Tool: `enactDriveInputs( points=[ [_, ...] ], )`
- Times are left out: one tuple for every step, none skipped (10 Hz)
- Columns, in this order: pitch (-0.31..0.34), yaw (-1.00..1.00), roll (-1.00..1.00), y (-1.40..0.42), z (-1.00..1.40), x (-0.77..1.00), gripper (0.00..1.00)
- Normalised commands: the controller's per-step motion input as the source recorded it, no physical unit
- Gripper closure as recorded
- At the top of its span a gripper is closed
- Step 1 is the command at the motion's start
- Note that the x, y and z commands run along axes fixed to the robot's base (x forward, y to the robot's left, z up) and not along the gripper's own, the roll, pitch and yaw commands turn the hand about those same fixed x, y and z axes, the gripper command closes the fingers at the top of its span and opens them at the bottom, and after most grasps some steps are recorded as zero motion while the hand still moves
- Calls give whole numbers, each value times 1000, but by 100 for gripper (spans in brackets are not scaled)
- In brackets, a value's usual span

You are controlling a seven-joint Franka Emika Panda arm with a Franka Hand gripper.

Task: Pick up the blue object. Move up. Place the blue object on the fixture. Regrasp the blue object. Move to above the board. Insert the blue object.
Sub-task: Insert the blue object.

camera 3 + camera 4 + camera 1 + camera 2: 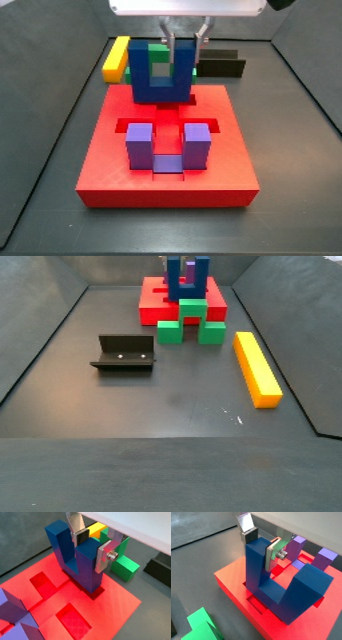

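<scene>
The dark blue U-shaped blue object (61, 547) (301, 592) is held with its prongs up and its base just above a cut-out at one edge of the red board (113, 607) (231, 577) (167, 185). My gripper (90, 554) (261, 554) (183, 45) comes straight down from above. Its silver fingers (105, 554) straddle one prong, which fills the gap between the pads, so it is shut on that prong. In a side view the blue object (187, 281) rises at the far end. The black fixture (123, 354) (221, 67) stands apart on the floor with nothing on it.
A lighter purple U-shaped block (167, 145) (324, 557) sits prongs up in a cut-out at the board's other end. A green block stands just off the board's edge by the blue object. A long yellow bar (257, 368) (116, 58) lies on the floor. Dark walls enclose the area.
</scene>
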Motion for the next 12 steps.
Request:
enactDriveInputs(
  points=[
    [-123,0,-159,11,-163,149,100],
    [-91,6,-123,3,-166,294,100],
    [-66,0,-86,11,-180,223,100],
    [-47,0,-64,17,-166,109,100],
    [-36,0,-64,0,-163,0,100],
    [-7,-63,-87,0,-211,-131,100],
    [-11,-214,-167,0,-197,-263,100],
    [-66,-177,-217,-103,-54,-23,100],
    [-109,-74,-240,-103,-46,57,100],
    [-97,-31,-183,0,-123,117,100],
    [-67,0,-124,0,-114,251,100],
    [-64,0,-149,-3,-91,269,100]
  ],
)
